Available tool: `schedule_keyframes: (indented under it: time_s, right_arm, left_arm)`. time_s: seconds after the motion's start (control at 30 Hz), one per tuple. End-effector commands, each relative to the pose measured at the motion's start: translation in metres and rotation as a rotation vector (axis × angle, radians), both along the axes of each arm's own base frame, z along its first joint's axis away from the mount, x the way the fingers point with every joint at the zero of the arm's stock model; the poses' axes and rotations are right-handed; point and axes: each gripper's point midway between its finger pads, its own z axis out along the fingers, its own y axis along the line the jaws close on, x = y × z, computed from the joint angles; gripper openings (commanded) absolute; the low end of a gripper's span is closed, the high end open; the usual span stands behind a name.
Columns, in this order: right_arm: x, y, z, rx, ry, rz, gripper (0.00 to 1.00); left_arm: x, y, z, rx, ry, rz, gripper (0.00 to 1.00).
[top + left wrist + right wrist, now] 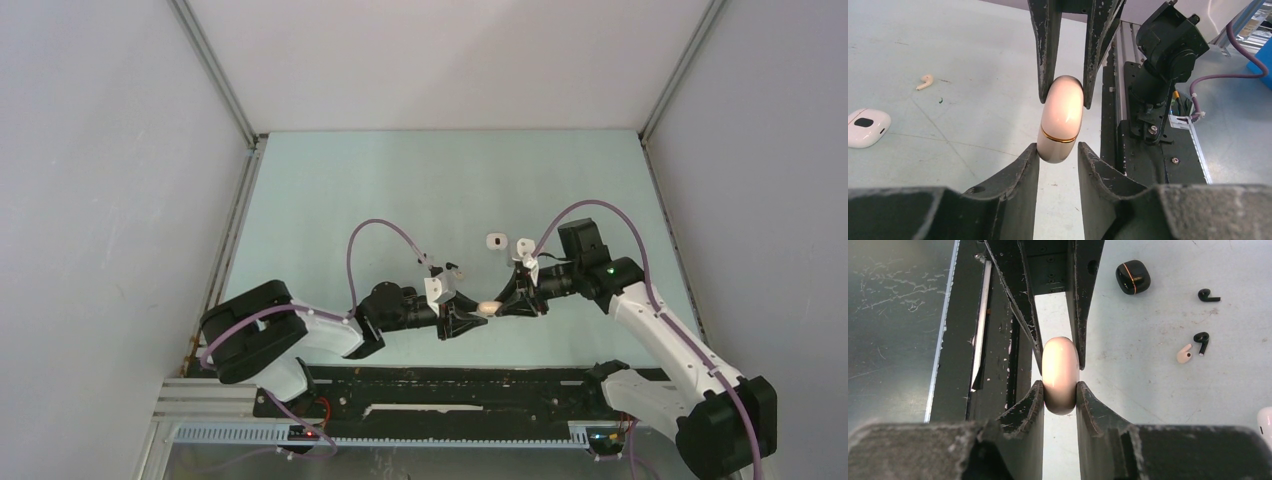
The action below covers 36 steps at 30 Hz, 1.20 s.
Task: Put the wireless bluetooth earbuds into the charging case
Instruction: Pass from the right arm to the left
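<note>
A beige charging case (1060, 112) with a gold band hangs above the table between both grippers, also visible from above (489, 308). My right gripper (1059, 390) is shut on one end of it (1060, 372). My left gripper (1058, 152) straddles the other end. Its left finger touches the case and a sliver of gap shows at the right finger. One beige earbud (1184, 354) lies on the table beside a black earbud (1202, 341). Another black earbud (1209, 295) lies farther off, and a beige earbud (924, 82) shows in the left wrist view.
A black case (1133, 276) with a gold line lies shut on the table. A white case (865, 127) sits to the left in the left wrist view, and one shows from above (494, 241). The black base rail (450, 390) runs along the near edge.
</note>
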Motion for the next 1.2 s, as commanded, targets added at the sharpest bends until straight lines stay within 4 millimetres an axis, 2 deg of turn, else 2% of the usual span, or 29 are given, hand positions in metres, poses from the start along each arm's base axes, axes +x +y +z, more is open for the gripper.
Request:
schedule_keyframes:
  time_s: [0.0,0.2,0.37,0.73,0.8,0.87,1.17]
  right_arm:
    - [0.006,0.005,0.013,0.020,-0.046,0.014,0.16]
    - [0.006,0.005,0.013,0.017,-0.041,0.010,0.16]
    - [0.008,0.006,0.012,0.016,-0.021,-0.002,0.17]
    - [0.014,0.007,0.008,0.000,0.002,-0.032,0.18]
    - [0.016,0.007,0.008,-0.002,0.009,-0.042,0.18]
    - [0.017,0.007,0.008,-0.002,0.016,-0.048,0.18]
    - [0.016,0.008,0.007,-0.001,0.028,-0.048,0.19]
  left_arm:
    - [-0.004,-0.001,0.011,-0.051,-0.024,-0.028,0.37]
    - [-0.005,-0.002,0.011,-0.050,-0.026,-0.038,0.33]
    - [-0.007,-0.001,0.013,-0.059,-0.034,-0.045,0.33]
    - [-0.011,-0.002,0.014,-0.062,-0.036,-0.075,0.21]
    - [-0.011,-0.003,0.013,-0.060,-0.030,-0.074,0.22]
    - [-0.011,-0.003,0.013,-0.061,-0.028,-0.072,0.28]
    - [-0.010,-0.003,0.013,-0.062,-0.030,-0.070,0.30]
